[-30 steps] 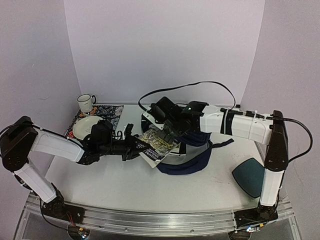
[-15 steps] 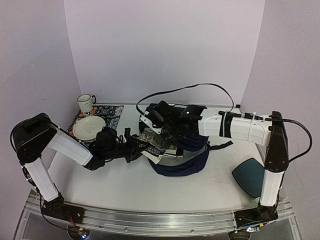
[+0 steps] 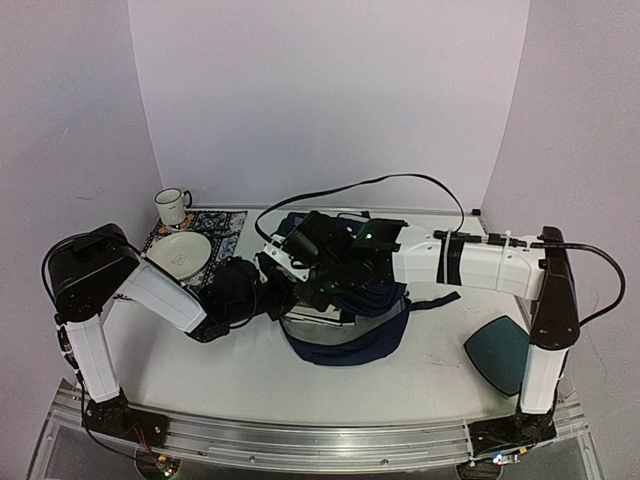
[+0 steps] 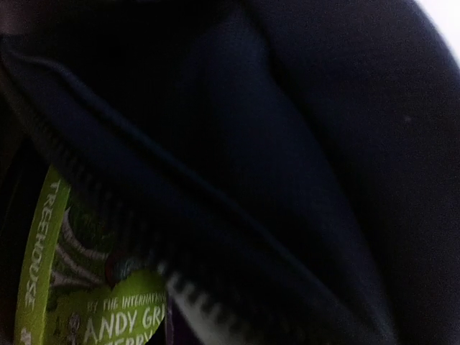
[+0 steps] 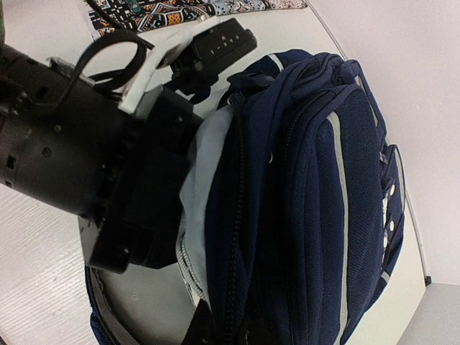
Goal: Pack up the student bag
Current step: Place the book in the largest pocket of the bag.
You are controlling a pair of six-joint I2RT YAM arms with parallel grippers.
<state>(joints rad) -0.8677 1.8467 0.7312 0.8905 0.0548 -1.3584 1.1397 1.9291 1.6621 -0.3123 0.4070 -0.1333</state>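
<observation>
The student bag [image 3: 365,335], navy with white piping, lies mid-table with its mouth facing left. My right gripper [image 3: 318,285] is shut on the upper edge of that mouth and holds it up; in the right wrist view the zip edge [image 5: 237,215] runs down into the gripper [image 5: 215,334]. My left gripper [image 3: 283,300] reaches into the mouth, shut on a book [image 3: 318,312] whose white page edge shows. The left wrist view shows the bag's dark inside [image 4: 287,144] and the book's green cover [image 4: 79,309]; its own fingers are hidden there.
A white cup [image 3: 172,205] and a plate [image 3: 178,254] stand on a patterned cloth [image 3: 218,224] at the back left. A dark teal pouch [image 3: 498,350] lies at the right, by the right arm's base. A black cable [image 3: 400,182] loops over the right arm.
My left arm has pushed the book to the right into the bag, so most of its cover is now hidden. My right gripper has shifted left with the bag's edge.
</observation>
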